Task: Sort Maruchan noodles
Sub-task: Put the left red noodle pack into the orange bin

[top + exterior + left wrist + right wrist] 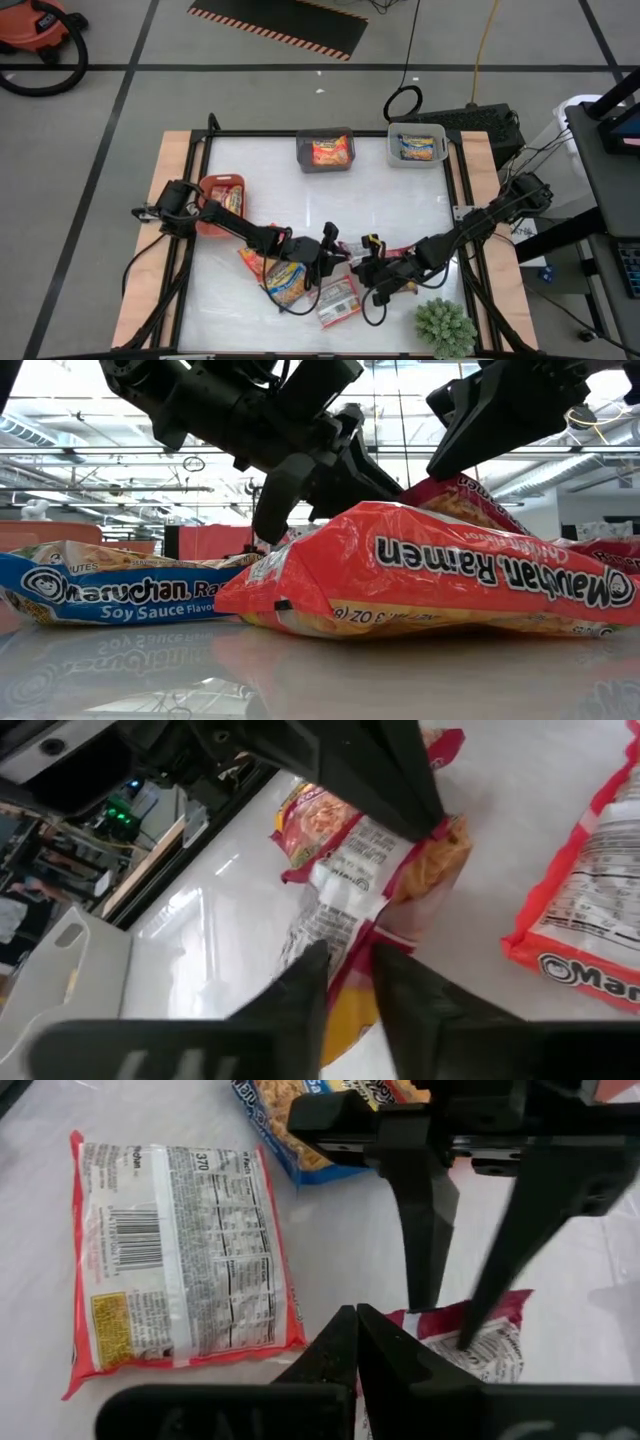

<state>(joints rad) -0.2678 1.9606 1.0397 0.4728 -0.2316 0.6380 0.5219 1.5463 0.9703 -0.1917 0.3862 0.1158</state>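
A pinkish-red Maruchan noodle packet [350, 870] hangs between my two grippers near the table's front middle [350, 256]. My left gripper [350, 975] is closing on one end and my right gripper [357, 1335] is shut on the other. More packets lie flat on the table. One is blue [285, 278]. One is red-trimmed with its label side up [180, 1250]. One is red, to the left [250, 260]. In the low view the blue packet [120, 595] and an orange-red one [430, 570] lie in front. My left gripper is closing on the packet's end seam [352, 945] between its two fingers, coming in slanting downward from the table's left. The crumpled packet runs away from the fingers toward the other gripper. My right gripper pinches the packet's opposite end [440, 828] between its shut fingers [400, 790], slanting down from the table's right. In its own wrist view the fingers cover the place of contact.
A red bin [222, 200] stands at the left. At the far edge a dark grey bin [325, 150] and a pale bin [417, 145] each hold a packet. A green plant [445, 325] stands at the front right.
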